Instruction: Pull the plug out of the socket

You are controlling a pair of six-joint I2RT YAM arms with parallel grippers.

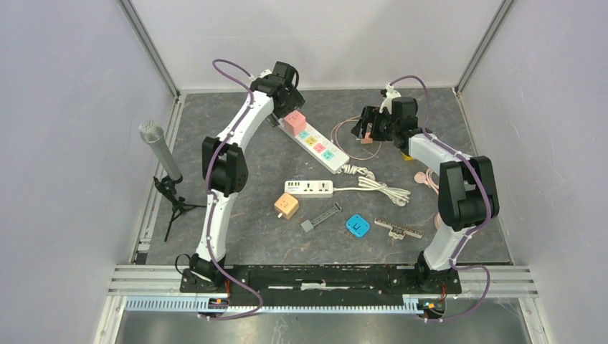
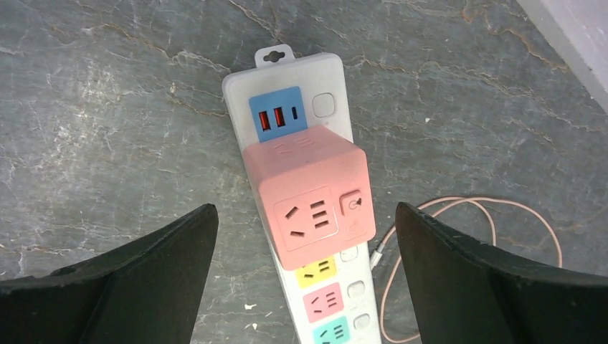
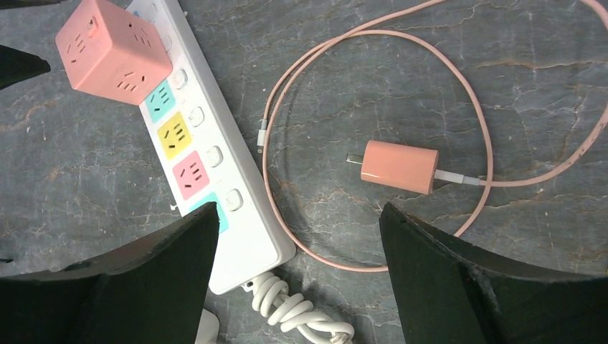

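Pink plug on power strip, left end effector spread above

so the left gripper is spread wide, hanging over the pink cube plug stuck in the white power strip

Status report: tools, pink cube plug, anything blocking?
Left tool open over pink cube plug. Right tool open over pink charger. Plug seated in power strip. Nothing blocking.
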